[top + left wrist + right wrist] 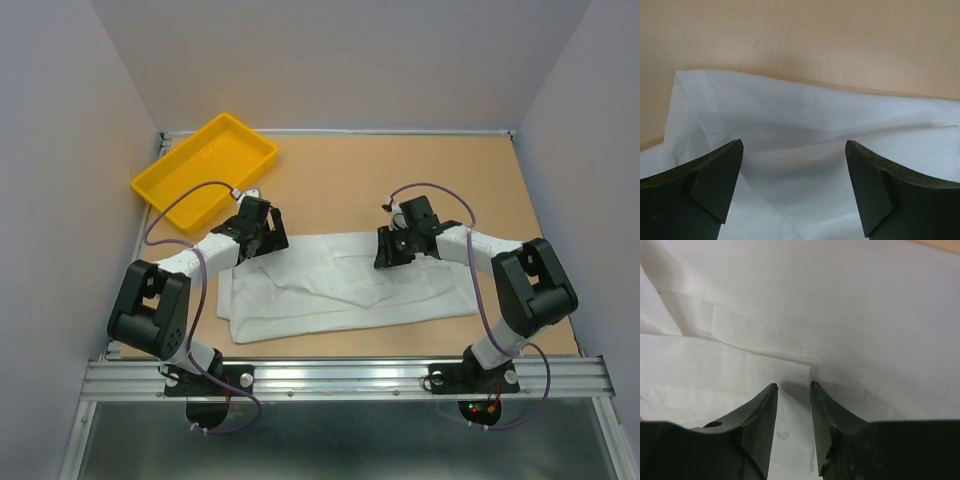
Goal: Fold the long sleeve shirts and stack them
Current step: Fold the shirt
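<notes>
A white long sleeve shirt (345, 285) lies in a long, flattened band on the near half of the tan worktop (340, 180). Its long axis runs left to right, roughly parallel to the near edge, and the left end sits slightly nearer that edge than the right. Overlapping layers and creases cross its middle. The collar cannot be made out, so which end is the neck cannot be told.

The left gripper (262, 243) hangs over the shirt's far left corner with its jaws spread wide and nothing between them. In the left wrist view, the left gripper (792, 150) frames a rumpled fold of the shirt (805, 120), with bare worktop (800, 35) beyond it.

The right gripper (390, 250) is low over the shirt's far edge, right of centre. In the right wrist view, the right gripper (794, 387) shows its dark fingers (760, 410) drawn in to a narrow gap over the square edge of a folded layer of the shirt (840, 305). Cloth shows through the gap, and none is seen pinched.

A yellow plastic tray (205, 170) sits askew at the far left corner of the worktop, apart from the shirt.
</notes>
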Robot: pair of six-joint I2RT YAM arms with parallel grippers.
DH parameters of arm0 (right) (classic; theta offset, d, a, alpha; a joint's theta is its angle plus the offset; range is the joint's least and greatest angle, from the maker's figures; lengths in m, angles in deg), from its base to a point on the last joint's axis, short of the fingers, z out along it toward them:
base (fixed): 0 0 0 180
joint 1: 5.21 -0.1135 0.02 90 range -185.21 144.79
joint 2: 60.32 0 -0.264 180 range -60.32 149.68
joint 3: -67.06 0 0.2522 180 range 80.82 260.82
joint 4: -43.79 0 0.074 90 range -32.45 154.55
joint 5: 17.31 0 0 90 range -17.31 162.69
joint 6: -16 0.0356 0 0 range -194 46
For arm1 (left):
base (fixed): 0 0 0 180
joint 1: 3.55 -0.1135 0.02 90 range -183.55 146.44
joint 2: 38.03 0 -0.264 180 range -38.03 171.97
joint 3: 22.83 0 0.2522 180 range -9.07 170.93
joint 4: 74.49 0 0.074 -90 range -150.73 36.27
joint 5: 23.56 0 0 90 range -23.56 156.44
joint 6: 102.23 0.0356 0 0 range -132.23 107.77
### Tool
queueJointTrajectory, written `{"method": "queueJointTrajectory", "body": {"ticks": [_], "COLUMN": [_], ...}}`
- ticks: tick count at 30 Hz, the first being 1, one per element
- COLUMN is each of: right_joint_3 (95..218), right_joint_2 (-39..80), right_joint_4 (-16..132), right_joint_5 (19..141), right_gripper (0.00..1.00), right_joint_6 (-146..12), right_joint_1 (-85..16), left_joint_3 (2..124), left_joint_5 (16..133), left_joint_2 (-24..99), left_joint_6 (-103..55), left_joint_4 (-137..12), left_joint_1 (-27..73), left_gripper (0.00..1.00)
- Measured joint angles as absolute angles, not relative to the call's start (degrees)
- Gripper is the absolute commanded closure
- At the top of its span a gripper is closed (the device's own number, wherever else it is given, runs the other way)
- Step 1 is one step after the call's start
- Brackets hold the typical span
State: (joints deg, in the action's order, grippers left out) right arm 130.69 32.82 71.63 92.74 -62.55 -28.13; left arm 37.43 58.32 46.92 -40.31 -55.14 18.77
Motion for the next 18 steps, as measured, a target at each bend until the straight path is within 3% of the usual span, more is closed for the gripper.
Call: {"method": "queueJointTrajectory", "body": {"ticks": [4,7,11,18], "right_joint_3": [131.3,131.87,131.89,131.89], "right_joint_2": [32.83,33.11,33.2,29.42], "right_joint_4": [71.63,71.55,71.52,72.88], "right_joint_5": [93.82,94.25,94.67,97.23], "right_gripper": [0.67,0.86,0.99,0.99], "right_joint_6": [-63.03,-63.36,-63.56,-63.69], "right_joint_1": [-28.22,-28.41,-28.65,-28.65], "left_joint_3": [37.43,37.45,37.45,38.06], "left_joint_5": [58.54,58.58,58.69,58.65], "left_joint_2": [47.66,47.66,47.66,47.66], "left_joint_6": [-40.11,-39.94,-39.7,-39.63], "left_joint_4": [-55.16,-55.21,-55.21,-54.9], "left_joint_1": [18.44,18.38,18.07,17.35], "left_gripper": [0.05,0.05,0.05,0.05]}}
